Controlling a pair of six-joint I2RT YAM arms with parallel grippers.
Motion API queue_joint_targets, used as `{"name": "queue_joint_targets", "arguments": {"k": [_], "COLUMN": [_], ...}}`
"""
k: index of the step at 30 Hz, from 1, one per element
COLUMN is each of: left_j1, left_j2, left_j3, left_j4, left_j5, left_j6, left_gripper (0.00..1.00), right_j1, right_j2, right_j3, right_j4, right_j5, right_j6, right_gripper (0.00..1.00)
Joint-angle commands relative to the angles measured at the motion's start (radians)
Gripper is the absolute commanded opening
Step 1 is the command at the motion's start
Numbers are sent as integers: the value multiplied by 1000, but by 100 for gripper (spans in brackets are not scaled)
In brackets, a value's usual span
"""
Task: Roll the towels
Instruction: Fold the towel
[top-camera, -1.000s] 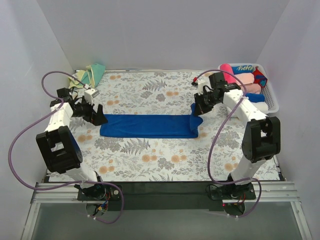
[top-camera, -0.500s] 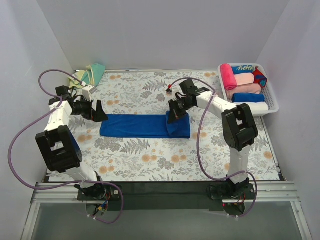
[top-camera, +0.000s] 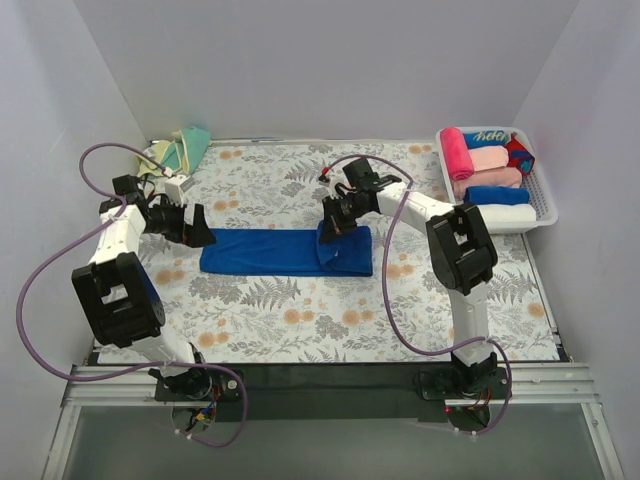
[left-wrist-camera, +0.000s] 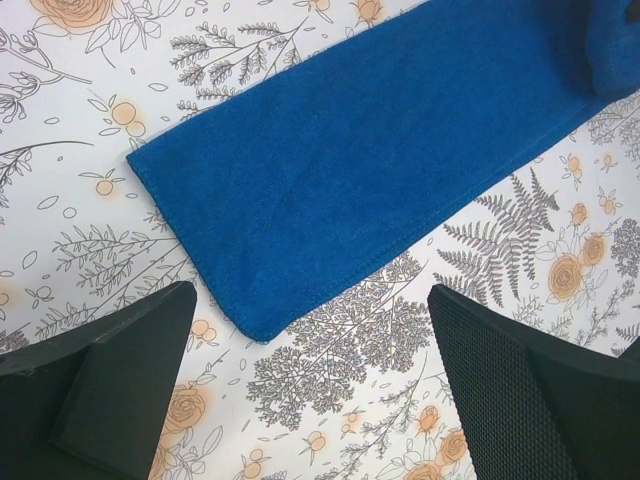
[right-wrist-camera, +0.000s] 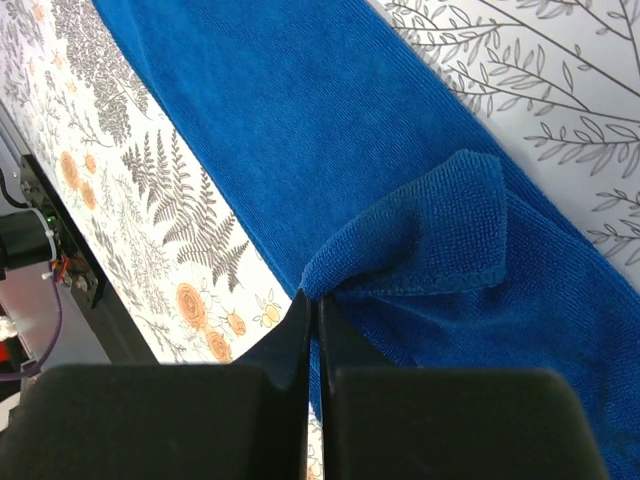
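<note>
Two arms reach over the floral desk (top-camera: 300, 325) in the top view. The left pincer (top-camera: 196, 228) stands wide open just beside the left end of the blue towel (top-camera: 265, 252). The right pincer (top-camera: 332, 230) is clamped on the towel's right end, which is folded back over the flat strip. The yellow towel (top-camera: 178, 150) lies bunched in the far left corner, and a white basket (top-camera: 546, 200) at the far right holds rolled towels (top-camera: 480, 160). From the left wrist, the left pincer (left-wrist-camera: 310, 300) hangs above the desk (left-wrist-camera: 330, 420) with both fingers spread apart, the blue towel (left-wrist-camera: 380, 150) lying flat beyond them, its corner untouched. From the right wrist, the right pincer (right-wrist-camera: 310, 305) has its tips pressed together, pinching the edge of a doubled-over flap of the blue towel (right-wrist-camera: 330, 120), whose remainder lies flat on the desk (right-wrist-camera: 160, 200).
</note>
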Motion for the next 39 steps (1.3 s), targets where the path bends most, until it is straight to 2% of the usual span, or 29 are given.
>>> {"name": "queue_joint_targets", "arguments": {"k": [1, 9, 10, 14, 15, 17, 18, 19, 20, 23, 24, 25, 28, 31, 34, 39], "left_j1": [5, 5, 5, 5, 4, 2, 1, -5, -10, -33, -45, -71, -120, -162, -180, -206], "left_j2": [-56, -50, -50, -62, -70, -87, -103, -110, -113, -116, -113, -101, -70, -22, 34, 148], "left_j3": [-6, -18, -23, -49, -57, -77, -92, -98, -104, -123, -127, -129, -121, -110, -104, -68], "left_j4": [19, 32, 39, 61, 70, 93, 104, 118, 127, 164, 171, 180, 197, 211, 239, 248], "left_j5": [-6, -25, -28, -31, -26, -20, -22, -23, -26, -48, -55, -66, -115, -169, -227, -249], "left_j6": [9, 2, 1, -7, -5, -1, -1, -2, -17, -44, -54, -56, -90, -119, -148, -163], "left_gripper": [98, 98, 98, 98, 98, 98, 98, 97, 93, 68, 58, 40, 16, 7, 4, 2], "right_j1": [21, 44, 44, 42, 35, 27, 15, 9, -1, -42, -62, -70, -85, -88, -88, -88], "right_j2": [19, 60, 66, 51, 39, -3, -17, -32, -64, -113, -118, -118, -112, -93, -66, -49], "right_j3": [46, 70, 75, 104, 116, 133, 141, 155, 155, 120, 113, 106, 55, 9, -25, -80], "right_j4": [33, 33, 31, 27, 21, 7, -23, -43, -60, -102, -128, -139, -163, -171, -169, -165], "right_j5": [-38, -45, -48, -51, -51, -57, -62, -62, -56, 0, 25, 47, 128, 174, 212, 209], "right_j6": [20, 19, 17, 6, 2, -18, -49, -70, -87, -155, -191, -234, -303, -342, -369, -389], "right_gripper": [1, 1, 4, 30, 46, 55, 65, 66, 66, 61, 54, 50, 35, 23, 21, 17]}}
